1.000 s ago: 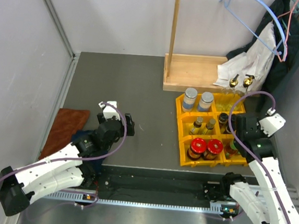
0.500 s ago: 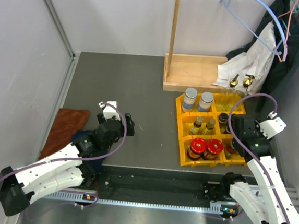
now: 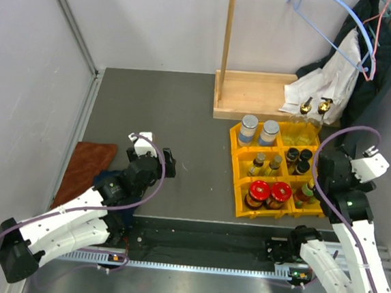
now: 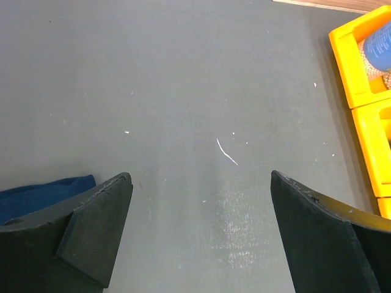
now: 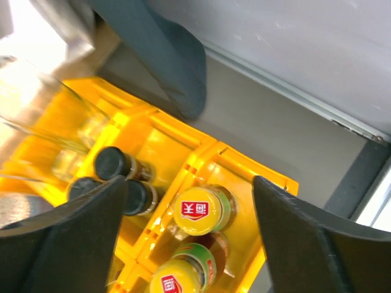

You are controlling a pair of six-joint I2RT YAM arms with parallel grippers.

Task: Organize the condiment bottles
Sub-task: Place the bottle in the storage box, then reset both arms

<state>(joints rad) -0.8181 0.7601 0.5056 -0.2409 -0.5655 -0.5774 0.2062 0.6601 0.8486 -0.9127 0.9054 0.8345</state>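
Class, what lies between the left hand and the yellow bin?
Between left hand and yellow bin: bare grey tabletop, one tiny white thread; left wrist view shows it.

Right tool [image 5: 188,180]: a second ago nearly closed, low over the middle right compartment of the yellow plastic compartment bin [image 3: 237,165]. Its jaws are now spread wide and it has risen a little. A small dark black-capped bottle [image 3: 306,155], earlier hidden under the tool, now stands uncovered beside the other black-capped bottles [image 3: 291,155]. The yellow-lidded bottles [image 5: 201,210] in the near right compartment show more fully.

yellow bin [image 3: 236,165], condiment bottles [image 3: 259,190] inside
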